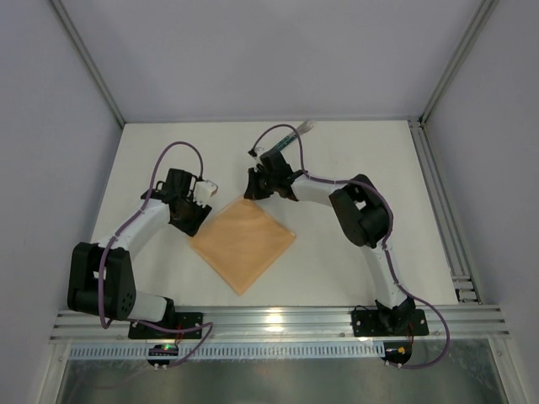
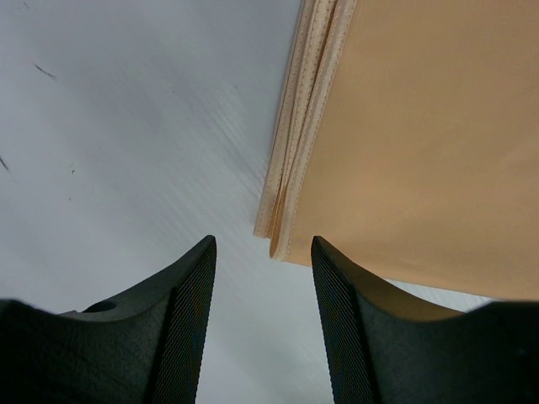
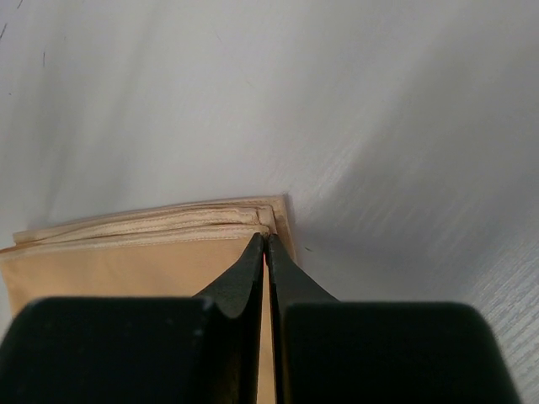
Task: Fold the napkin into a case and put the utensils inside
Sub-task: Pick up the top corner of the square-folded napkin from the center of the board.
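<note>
Top external view, first voice: where is the napkin (image 1: 242, 242) found?

Second voice: It is seen folded into a square and laid flat as a diamond on the white table (image 1: 379, 168), between the two arms.

First voice: And where are the utensils (image 1: 295, 136) placed?

Second voice: They are laid at the far side of the table, apart from the cloth and beyond the right gripper (image 1: 251, 190). Dark green handles and a pale end can be made out.

First voice: How is the right gripper set?

Second voice: In the right wrist view its fingers (image 3: 244, 269) are pressed together. The tips are set on the top layer, just beside a corner of the napkin where stacked hemmed edges are shown. Whether a layer is caught between them cannot be told.

First voice: And the left gripper (image 1: 207, 190)?

Second voice: It is positioned just beside the napkin's upper-left edge. In the left wrist view its fingers (image 2: 189, 303) are spread apart, and a corner of the folded cloth, its layers stacked, is framed just ahead of the gap between the tips. Whether the cloth is touched there cannot be told.
</note>
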Tool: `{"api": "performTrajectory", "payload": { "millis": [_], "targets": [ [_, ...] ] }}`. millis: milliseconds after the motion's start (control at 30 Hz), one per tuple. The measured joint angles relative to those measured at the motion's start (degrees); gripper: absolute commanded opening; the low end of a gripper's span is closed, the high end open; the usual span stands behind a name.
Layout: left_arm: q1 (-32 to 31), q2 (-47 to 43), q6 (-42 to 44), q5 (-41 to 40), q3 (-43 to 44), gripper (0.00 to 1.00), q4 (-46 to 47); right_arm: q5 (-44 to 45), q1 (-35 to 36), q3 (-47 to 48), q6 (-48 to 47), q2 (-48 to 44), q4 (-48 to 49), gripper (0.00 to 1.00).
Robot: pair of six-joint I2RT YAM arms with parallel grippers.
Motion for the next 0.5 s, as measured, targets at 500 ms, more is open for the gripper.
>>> {"api": "performTrajectory", "payload": {
  "millis": [500],
  "targets": [
    [0.0,-0.1,0.0,-0.6,-0.1,0.51,0.3,2.5,4.2,-9.1,-3.0,-10.7,4.6,0.04]
  ]
}}
